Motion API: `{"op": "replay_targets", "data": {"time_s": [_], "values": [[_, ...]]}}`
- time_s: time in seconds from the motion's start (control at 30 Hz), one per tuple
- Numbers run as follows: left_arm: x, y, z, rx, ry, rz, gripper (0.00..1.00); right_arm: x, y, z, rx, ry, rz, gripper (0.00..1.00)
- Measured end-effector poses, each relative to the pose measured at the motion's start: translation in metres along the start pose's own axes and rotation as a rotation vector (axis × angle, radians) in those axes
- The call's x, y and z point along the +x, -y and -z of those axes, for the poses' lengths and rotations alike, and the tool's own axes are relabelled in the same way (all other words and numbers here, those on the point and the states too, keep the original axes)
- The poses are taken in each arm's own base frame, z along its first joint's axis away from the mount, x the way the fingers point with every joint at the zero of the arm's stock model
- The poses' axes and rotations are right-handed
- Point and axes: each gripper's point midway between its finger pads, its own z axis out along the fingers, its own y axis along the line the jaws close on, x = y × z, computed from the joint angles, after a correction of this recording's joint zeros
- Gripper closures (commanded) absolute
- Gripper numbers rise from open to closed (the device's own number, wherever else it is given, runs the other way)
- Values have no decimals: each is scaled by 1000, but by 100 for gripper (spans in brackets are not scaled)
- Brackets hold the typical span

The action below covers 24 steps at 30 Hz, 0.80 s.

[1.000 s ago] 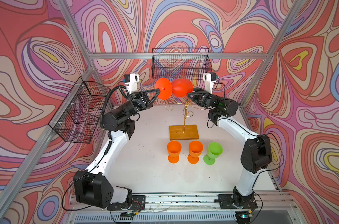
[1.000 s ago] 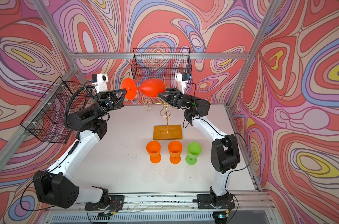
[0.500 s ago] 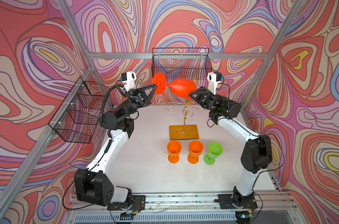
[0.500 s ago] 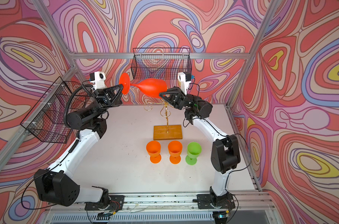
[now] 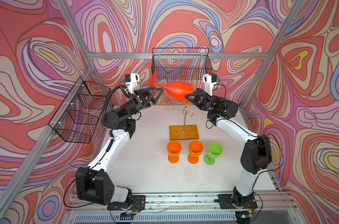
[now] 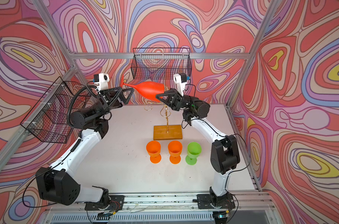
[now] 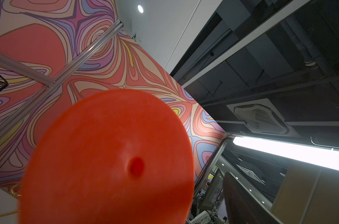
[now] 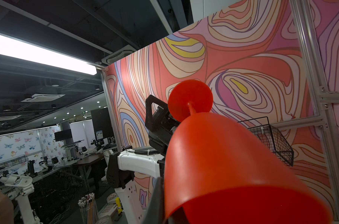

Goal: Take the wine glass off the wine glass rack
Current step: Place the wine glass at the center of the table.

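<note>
A red wine glass (image 5: 177,90) (image 6: 151,90) lies on its side in the air above the wine glass rack (image 5: 185,114) (image 6: 165,114), a gold wire tree on a wooden base (image 5: 183,132). My right gripper (image 5: 186,96) (image 6: 157,96) is shut on the rim of its bowl (image 8: 223,164); one finger (image 8: 155,203) shows beside the rim. My left gripper (image 5: 159,88) (image 6: 129,89) stands open around the stem, behind the foot (image 7: 110,159). In the left wrist view one finger (image 7: 242,203) shows; the foot hides the other.
Two orange goblets (image 5: 174,148) (image 5: 195,149) and a green one (image 5: 214,150) stand upright in a row before the rack's base. Black wire baskets hang on the back wall (image 5: 181,64) and the left wall (image 5: 79,114).
My left gripper has opened and let go of the glass's stem end. My right gripper has shut on the bowl's rim. The glass stayed at about the same height and now lies level.
</note>
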Motion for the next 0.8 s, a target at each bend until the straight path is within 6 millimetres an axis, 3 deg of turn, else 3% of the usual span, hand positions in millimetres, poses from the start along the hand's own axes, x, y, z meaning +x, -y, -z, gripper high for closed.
{"op": "replay_targets", "data": {"time_s": [0.43,0.63,0.8], "values": [[25,-8,14,-41,-43,9,17,-10,6,-2,89,4,37,100],[47,5,23,-90,-113,-59,17,-35,-5,-6,244,-17,124,100],[68,27,31,-225,-169,-215,16,-52,-5,-5,393,-53,183,100]]}}
